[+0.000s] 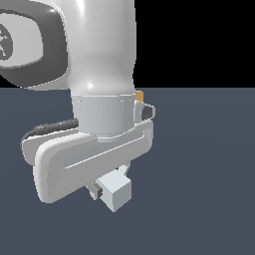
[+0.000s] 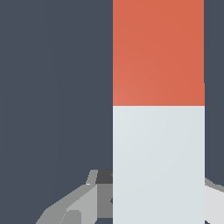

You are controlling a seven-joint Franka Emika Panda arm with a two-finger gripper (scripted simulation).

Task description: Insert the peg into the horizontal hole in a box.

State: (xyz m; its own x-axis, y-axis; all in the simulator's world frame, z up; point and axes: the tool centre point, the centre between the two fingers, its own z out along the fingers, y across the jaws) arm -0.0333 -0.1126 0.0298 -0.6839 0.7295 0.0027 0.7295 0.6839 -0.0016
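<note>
My gripper [image 1: 110, 188] is shut on the white half of the peg [image 1: 117, 194], whose white end pokes out below the hand in the exterior view. In the wrist view the peg [image 2: 158, 87] runs lengthways away from my gripper [image 2: 157, 199], white half near it and red-orange half beyond. Grey fingers [image 2: 83, 201] press on both sides of the white half. Only a small tan-orange corner of the box [image 1: 140, 95] shows behind the arm. The hole is hidden.
The white arm and hand [image 1: 99, 99] fill much of the exterior view and hide what lies behind them. A flat dark grey-blue floor [image 1: 209, 174] spreads under everything.
</note>
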